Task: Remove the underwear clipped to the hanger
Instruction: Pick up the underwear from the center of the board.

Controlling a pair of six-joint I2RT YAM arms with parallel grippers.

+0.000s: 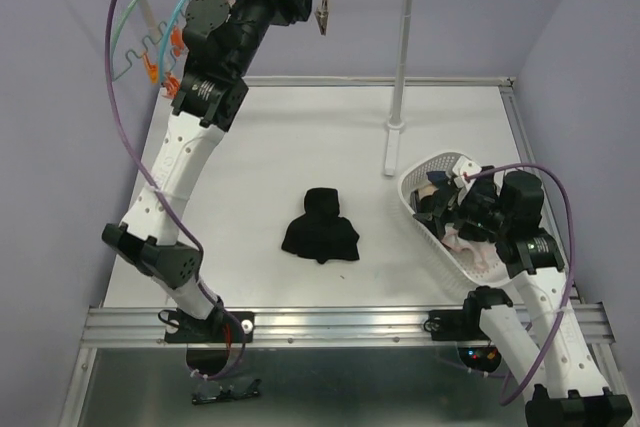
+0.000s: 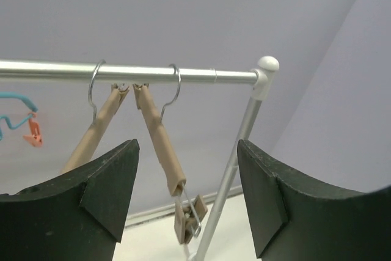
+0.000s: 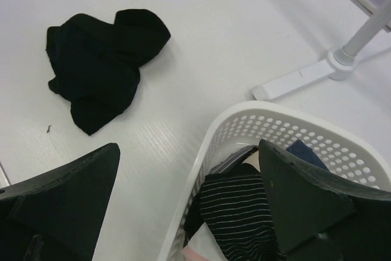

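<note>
Up at the rail (image 2: 122, 71), left gripper (image 2: 186, 151): fingers well apart, nothing between them. Just beyond, a beige hanger (image 2: 162, 145) hooks over the rail, a clip (image 2: 189, 215) dangling at its low end. Black underwear (image 1: 320, 227) lies heaped on the table (image 1: 300, 127) far below the rail, apart from both arms. Right gripper (image 3: 188, 148): wide open, empty, over the white basket (image 1: 430, 162) beside the rail's post (image 1: 405, 47). Only the right wrist view shows striped cloth (image 3: 238, 212) in the basket. The left wrist and top external views show a second hanger (image 2: 91, 139).
</note>
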